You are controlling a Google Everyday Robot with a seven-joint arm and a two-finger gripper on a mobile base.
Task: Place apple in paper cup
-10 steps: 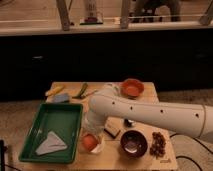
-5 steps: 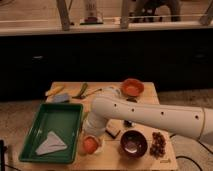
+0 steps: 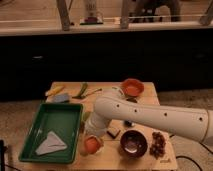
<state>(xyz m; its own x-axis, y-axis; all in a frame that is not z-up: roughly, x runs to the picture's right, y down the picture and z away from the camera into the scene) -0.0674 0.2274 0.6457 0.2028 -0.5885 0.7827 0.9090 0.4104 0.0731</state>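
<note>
The gripper point(image 3: 93, 136) hangs just above the apple point(image 3: 92, 144); gripper state cannot be told; apple apparently resting in the paper cup point(image 3: 83, 148).

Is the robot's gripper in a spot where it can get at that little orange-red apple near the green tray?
Probably yes. The gripper hangs right over the apple at the table's front edge, beside the green tray. Nothing lies between them, though the arm hides how the gripper meets it.

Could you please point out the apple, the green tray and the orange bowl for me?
apple point(image 3: 92, 144): camera view, on its orange-red skin, just below the gripper point(image 3: 93, 134).
green tray point(image 3: 61, 119): camera view, on its bare floor.
orange bowl point(image 3: 132, 88): camera view, on its inside.
</note>
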